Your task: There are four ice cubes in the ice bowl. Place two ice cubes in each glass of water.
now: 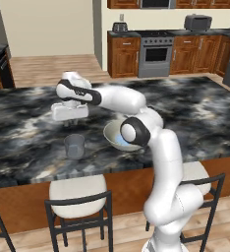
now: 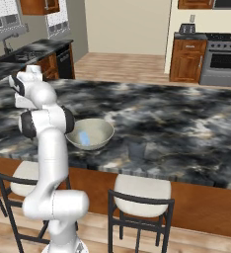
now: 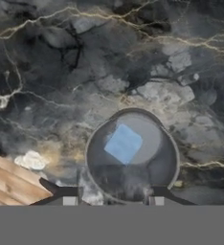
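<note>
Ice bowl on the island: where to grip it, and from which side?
Probably the rim of the bowl, coming straight down from above and pinching the lip inside and out. It sits upright and looks too wide to span, and its smooth curved wall offers no side hold.

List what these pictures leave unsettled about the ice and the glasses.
- Cubes left in the ice bowl: in the left base view the arm's elbow covers part of it. In the right base view they are a pale blue blur, uncountable.
- Water level in the glass: the hand view looks straight down. One ice cube shows inside.
- Second glass: right base view, a faint shape on dark marble, uncertain.
</note>
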You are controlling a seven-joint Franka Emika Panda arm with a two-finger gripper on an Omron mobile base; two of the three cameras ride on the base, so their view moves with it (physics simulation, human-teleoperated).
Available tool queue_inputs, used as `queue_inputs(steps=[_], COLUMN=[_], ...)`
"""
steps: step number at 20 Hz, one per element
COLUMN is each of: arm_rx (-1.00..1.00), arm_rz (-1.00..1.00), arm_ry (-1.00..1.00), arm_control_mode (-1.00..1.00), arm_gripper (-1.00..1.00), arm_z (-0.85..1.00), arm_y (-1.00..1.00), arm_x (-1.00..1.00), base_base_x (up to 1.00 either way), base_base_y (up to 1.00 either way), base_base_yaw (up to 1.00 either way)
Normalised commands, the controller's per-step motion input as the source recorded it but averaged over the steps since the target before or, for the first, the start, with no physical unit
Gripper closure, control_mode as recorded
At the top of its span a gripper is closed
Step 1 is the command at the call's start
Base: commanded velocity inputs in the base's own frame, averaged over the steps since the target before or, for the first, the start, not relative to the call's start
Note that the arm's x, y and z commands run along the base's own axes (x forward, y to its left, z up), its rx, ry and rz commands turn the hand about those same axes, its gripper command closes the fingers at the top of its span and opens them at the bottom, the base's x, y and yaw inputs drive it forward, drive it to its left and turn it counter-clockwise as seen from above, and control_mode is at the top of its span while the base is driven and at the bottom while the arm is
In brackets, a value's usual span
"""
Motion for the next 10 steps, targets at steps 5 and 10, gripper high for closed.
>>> queue_inputs(steps=[5, 10], arm_rx=[0.00, 0.00], arm_rz=[0.00, 0.00], arm_ry=[-0.01, -0.07], arm_control_mode=[-1.00, -1.00], arm_gripper=[1.00, 1.00], arm_z=[-0.27, -0.37], arm_y=[0.08, -0.02], arm_x=[0.00, 0.00], base_base_x=[0.00, 0.00], base_base_y=[0.00, 0.00], base_base_yaw=[0.00, 0.00])
